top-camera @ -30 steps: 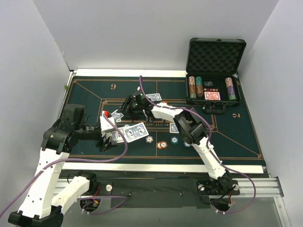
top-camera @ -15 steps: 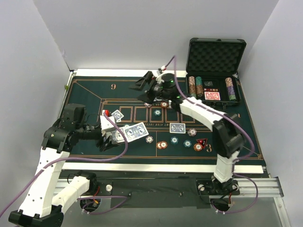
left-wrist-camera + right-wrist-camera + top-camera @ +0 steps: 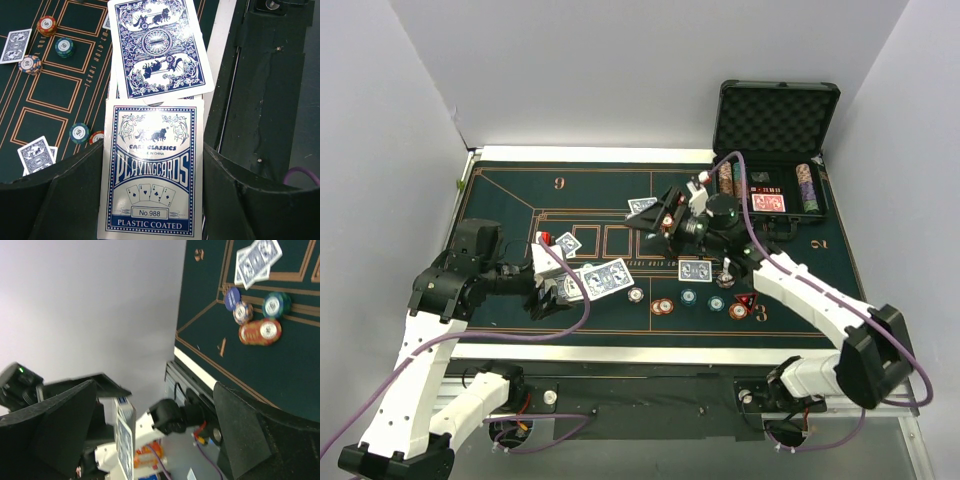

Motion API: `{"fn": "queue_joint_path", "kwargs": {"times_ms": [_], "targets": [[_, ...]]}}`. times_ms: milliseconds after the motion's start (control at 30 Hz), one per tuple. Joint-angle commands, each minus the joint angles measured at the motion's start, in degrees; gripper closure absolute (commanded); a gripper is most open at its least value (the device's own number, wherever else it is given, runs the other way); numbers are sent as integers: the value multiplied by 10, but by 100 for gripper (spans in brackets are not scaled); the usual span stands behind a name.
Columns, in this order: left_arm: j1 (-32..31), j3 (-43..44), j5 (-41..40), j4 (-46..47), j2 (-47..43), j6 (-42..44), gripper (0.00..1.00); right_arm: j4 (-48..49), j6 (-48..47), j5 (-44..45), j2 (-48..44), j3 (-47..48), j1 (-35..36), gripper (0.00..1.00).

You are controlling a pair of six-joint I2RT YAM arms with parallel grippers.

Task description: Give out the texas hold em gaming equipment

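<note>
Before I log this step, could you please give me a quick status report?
Left end effector shut on playing-card box, blue-backed card poking out. Right end effector open, empty. Poker chips lie on felt.

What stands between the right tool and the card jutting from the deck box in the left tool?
Nothing visible does. In the top view the open right tool hangs above the felt, and only flat felt lies between it and the jutting card on the deck box clamped in the left tool.
</note>
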Motion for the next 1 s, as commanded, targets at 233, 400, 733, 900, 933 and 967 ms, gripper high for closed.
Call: {"fn": "queue_joint_path", "kwargs": {"times_ms": [233, 400, 733, 900, 933, 967], "targets": [[2, 17, 27, 13, 3, 1, 67, -48, -25, 34, -121, -51, 90, 4], [2, 20, 25, 14, 3, -1, 67, -33, -16, 51, -103, -47, 119, 8], [2, 16, 23, 18, 2, -1, 67, -41, -12, 72, -101, -51, 141, 45], [2, 15, 25, 21, 3, -2, 67, -51, -12, 76, -114, -52, 141, 69], [2, 15, 25, 22, 3, -3, 67, -56, -13, 77, -117, -52, 141, 75], [2, 15, 25, 22, 3, -3, 67, -59, -14, 78, -119, -52, 141, 79]]}}
